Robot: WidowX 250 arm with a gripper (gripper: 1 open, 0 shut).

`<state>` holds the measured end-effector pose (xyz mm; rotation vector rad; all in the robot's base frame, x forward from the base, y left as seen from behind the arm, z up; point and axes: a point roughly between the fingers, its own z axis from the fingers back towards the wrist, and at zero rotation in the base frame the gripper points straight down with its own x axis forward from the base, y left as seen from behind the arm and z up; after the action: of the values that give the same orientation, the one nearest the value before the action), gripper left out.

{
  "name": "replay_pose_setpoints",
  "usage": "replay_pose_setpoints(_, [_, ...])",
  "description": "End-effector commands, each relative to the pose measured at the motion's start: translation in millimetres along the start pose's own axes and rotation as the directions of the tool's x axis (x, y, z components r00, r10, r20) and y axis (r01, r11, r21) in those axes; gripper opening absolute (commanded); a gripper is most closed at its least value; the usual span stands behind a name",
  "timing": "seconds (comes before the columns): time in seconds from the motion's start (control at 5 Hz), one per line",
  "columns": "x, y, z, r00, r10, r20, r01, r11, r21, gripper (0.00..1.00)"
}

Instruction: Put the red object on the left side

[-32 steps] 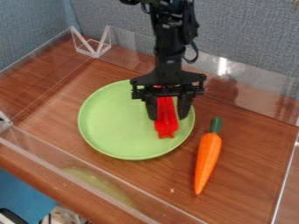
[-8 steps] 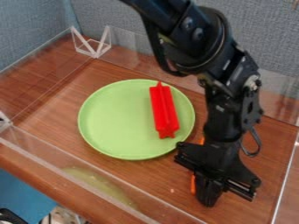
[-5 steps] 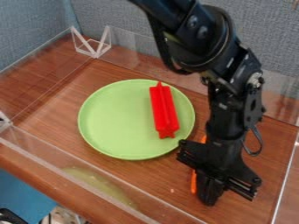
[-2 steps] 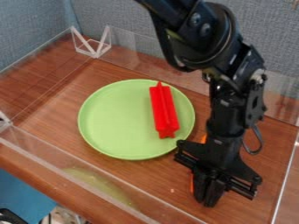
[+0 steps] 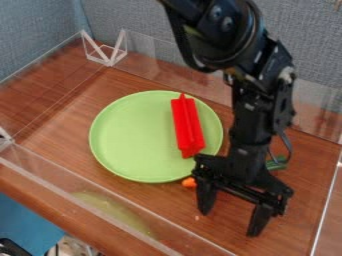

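The red object [image 5: 187, 125], a long ridged bar, lies on the green plate [image 5: 127, 135], on the plate's right half and pointing away from the camera. My gripper [image 5: 237, 207] points down at the table's front right, to the right of the plate and well clear of the red bar. Its fingers [image 5: 207, 197] stand wide apart with nothing between them.
A small piece of the orange carrot [image 5: 191, 183] shows by the gripper's left finger; its green top shows to the right of the arm, which hides the rest of it. Low clear plastic walls [image 5: 54, 205] ring the wooden table. A white wire stand [image 5: 104, 47] sits at the back left.
The gripper was shut beside the orange carrot at the front right; now its fingers have spread wide and the carrot has turned, its tip now to the left. The red bar has not moved.
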<state>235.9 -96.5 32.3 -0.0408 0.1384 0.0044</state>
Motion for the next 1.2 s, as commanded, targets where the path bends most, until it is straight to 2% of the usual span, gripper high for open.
replay_pose_setpoints(0.0, [13.4, 9.6, 25.0, 0.993, 0.086, 0.083, -0.083, 0.996, -0.038, 1.00])
replay_pose_setpoints(0.2, [23.0, 21.9, 35.0, 0.978, 0.174, 0.115, -0.168, 0.984, -0.064, 1.00])
replay_pose_setpoints(0.4, [27.6, 26.7, 31.4, 0.974, 0.195, 0.119, -0.187, 0.980, -0.071, 1.00])
replay_pose_setpoints(0.6, [29.9, 28.6, 27.6, 0.972, 0.202, 0.116, -0.195, 0.978, -0.070, 0.00])
replay_pose_setpoints(0.8, [31.0, 29.6, 30.7, 0.971, 0.210, 0.117, -0.203, 0.976, -0.074, 0.00])
replay_pose_setpoints(1.0, [34.5, 31.1, 42.1, 0.965, 0.229, 0.129, -0.218, 0.972, -0.091, 0.00])
